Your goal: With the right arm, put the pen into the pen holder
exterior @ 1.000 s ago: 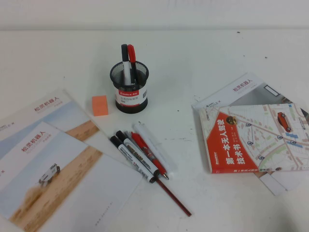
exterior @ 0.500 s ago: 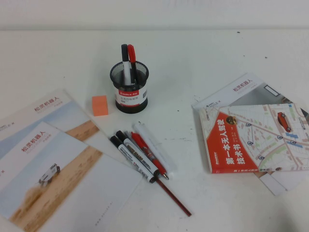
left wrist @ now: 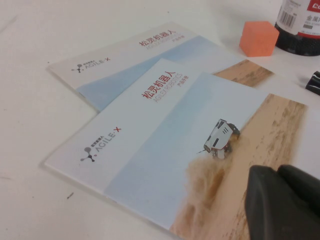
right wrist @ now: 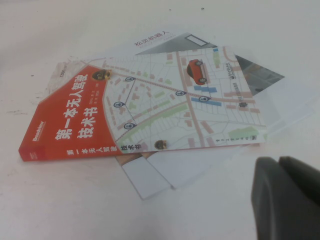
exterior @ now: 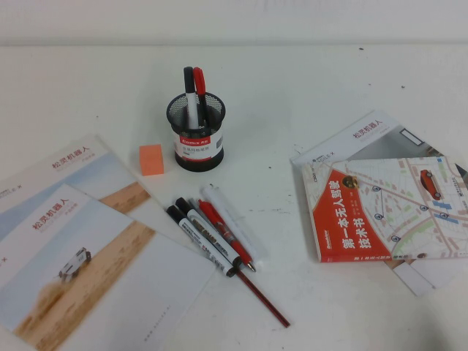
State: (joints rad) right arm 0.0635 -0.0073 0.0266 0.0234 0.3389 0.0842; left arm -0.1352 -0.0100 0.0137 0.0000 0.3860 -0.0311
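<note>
The pen (exterior: 232, 218) lies flat on the white table (exterior: 329, 80), outermost on the right of a row of pens just in front of the pen holder (exterior: 195, 133), touching the red pen (exterior: 223, 228) beside it. It is apart from the holder and from both grippers.

Right gripper (right wrist: 286, 197): only its dark fingers show, at the edge of the right wrist view, over the table beside the orange book (right wrist: 145, 107). The two fingers appear pressed together, holding nothing. It touches nothing visible.

Left gripper (left wrist: 283, 202): over the upper brochure (left wrist: 170, 150), fingers likewise close together, empty.

Count on the table: one white pen, two black-capped markers (exterior: 201, 238), one red pen, one thin red stick (exterior: 265, 300). In the holder: two pens, one black-topped, one red-topped. Two brochures at left, one orange eraser (exterior: 151, 159), one book atop loose papers at right.
</note>
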